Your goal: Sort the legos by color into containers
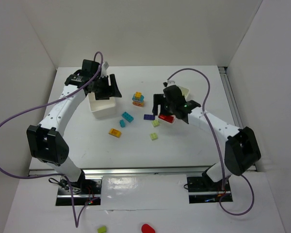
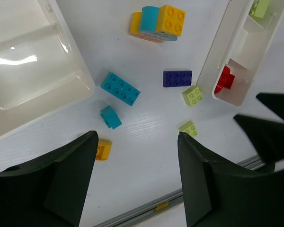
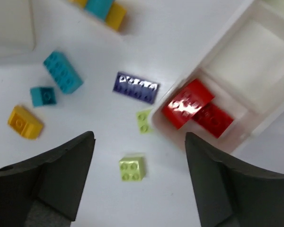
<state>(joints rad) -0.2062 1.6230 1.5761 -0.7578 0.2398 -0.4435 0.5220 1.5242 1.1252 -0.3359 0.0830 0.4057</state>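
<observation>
My left gripper (image 1: 105,88) (image 2: 137,182) is open and empty, hovering above the small white box (image 1: 103,106) (image 2: 33,75). My right gripper (image 1: 169,108) (image 3: 139,187) is open and empty above the near end of the long divided tray (image 1: 185,91) (image 3: 236,71) (image 2: 222,42), where two red bricks (image 3: 187,103) (image 1: 166,118) (image 2: 225,80) lie. Loose on the table are a cyan brick (image 1: 127,116), a small cyan piece (image 1: 122,123), a yellow brick (image 1: 115,132), a purple brick (image 1: 148,117), two lime bricks (image 1: 155,123) (image 1: 154,136) and a cyan-and-yellow stack (image 1: 138,98).
White walls enclose the table on the left, back and right. A metal rail (image 1: 140,171) runs along the near edge. A lime bit (image 1: 102,229) and a red bit (image 1: 147,228) lie outside, in front of the arm bases.
</observation>
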